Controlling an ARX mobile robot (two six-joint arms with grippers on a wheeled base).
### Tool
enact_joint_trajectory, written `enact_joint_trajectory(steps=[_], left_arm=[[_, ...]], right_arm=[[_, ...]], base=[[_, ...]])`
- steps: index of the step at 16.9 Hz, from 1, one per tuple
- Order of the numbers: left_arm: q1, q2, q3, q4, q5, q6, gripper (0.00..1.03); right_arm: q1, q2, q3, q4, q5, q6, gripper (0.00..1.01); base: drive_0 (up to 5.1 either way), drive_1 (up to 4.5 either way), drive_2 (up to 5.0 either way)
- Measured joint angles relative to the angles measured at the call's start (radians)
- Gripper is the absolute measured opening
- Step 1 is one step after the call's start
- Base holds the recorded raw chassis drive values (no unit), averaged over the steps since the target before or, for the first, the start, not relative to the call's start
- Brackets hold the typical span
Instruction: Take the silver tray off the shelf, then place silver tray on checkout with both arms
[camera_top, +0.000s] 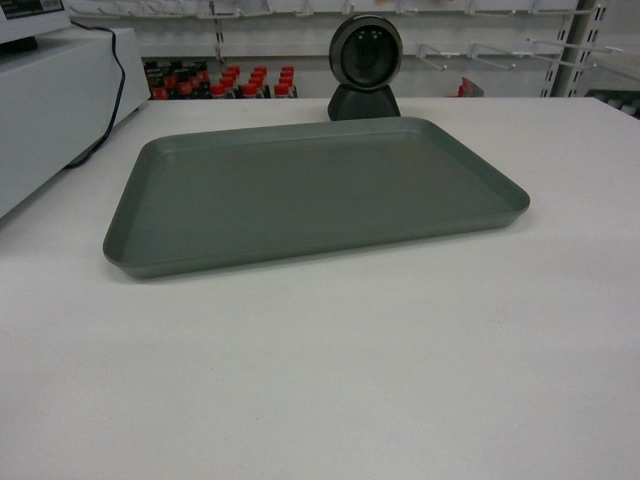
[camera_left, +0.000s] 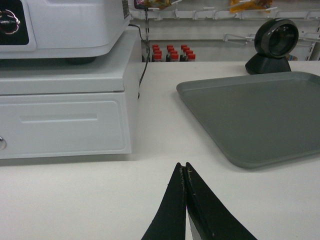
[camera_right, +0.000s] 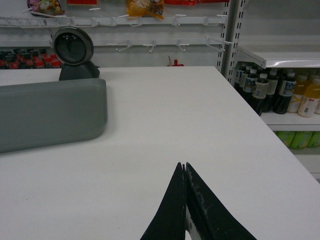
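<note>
Left gripper: the thin flat black fingers of the left gripper (camera_left: 185, 167) are pressed together at the tips, holding nothing, low over the counter and apart from the tray's left edge.
Right gripper: same picture on the other side, the right gripper (camera_right: 184, 167) has its black fingers closed, empty, with bare white surface between it and the tray's right end.
Tray: the large matte grey-silver rectangular tray (camera_top: 310, 195) lies flat on the smooth white checkout counter (camera_top: 400, 350), slightly skewed, its far edge just in front of the round silver-rimmed dark-lensed scanner (camera_top: 366, 65).
Neighbours: a white cash drawer box (camera_left: 65, 115) with a black cable (camera_left: 144, 60) sits left of the tray, well clear of it.
Stage: by my reading the placing is done; the tray is down and both grippers are off it.
Doing it well: any pull-back should be straight and low, fingers kept shut so neither tip clips the rim, and the left arm should mind the drawer box beside it.
Risk: a nudge could slide the tray into the scanner's base.
</note>
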Motion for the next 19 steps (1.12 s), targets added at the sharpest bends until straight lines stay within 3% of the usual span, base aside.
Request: enact_joint_trajectory(steps=[14, 15, 16, 17, 18, 19], left_arm=[[0.000, -0.363, 0.000, -0.343, 0.000, 0.000, 0.02], [0.000, -0.378, 0.000, -0.357, 0.000, 0.000, 0.02], [0.000, -0.389, 0.000, -0.367, 0.000, 0.000, 0.02], [0.000, -0.406, 0.000, -0.393, 0.000, 0.000, 0.02], [0.000, -0.481, 0.001, -0.512, 0.000, 0.000, 0.02], [0.000, -0.558, 0.001, -0.532, 0.002, 0.001, 0.02]], right_arm=[[0.000, -0.332, 0.000, -0.310, 0.000, 0.000, 0.02], [0.000, -0.356, 0.000, -0.347, 0.000, 0.000, 0.02], [0.000, -0.434, 0.001, -0.467, -0.005, 0.000, 0.02], [0.000, -0.506, 0.001, -0.486, -0.003, 0.000, 0.02], [0.000, -0.504, 0.005, -0.478, -0.002, -0.001, 0.02], [0.000, -0.503, 0.001, -0.497, -0.003, 0.000, 0.02]], base=[[0.0, 0.00, 0.0], [0.0, 0.00, 0.0], [0.0, 0.00, 0.0], [0.0, 0.00, 0.0], [0.0, 0.00, 0.0], [0.0, 0.00, 0.0]])
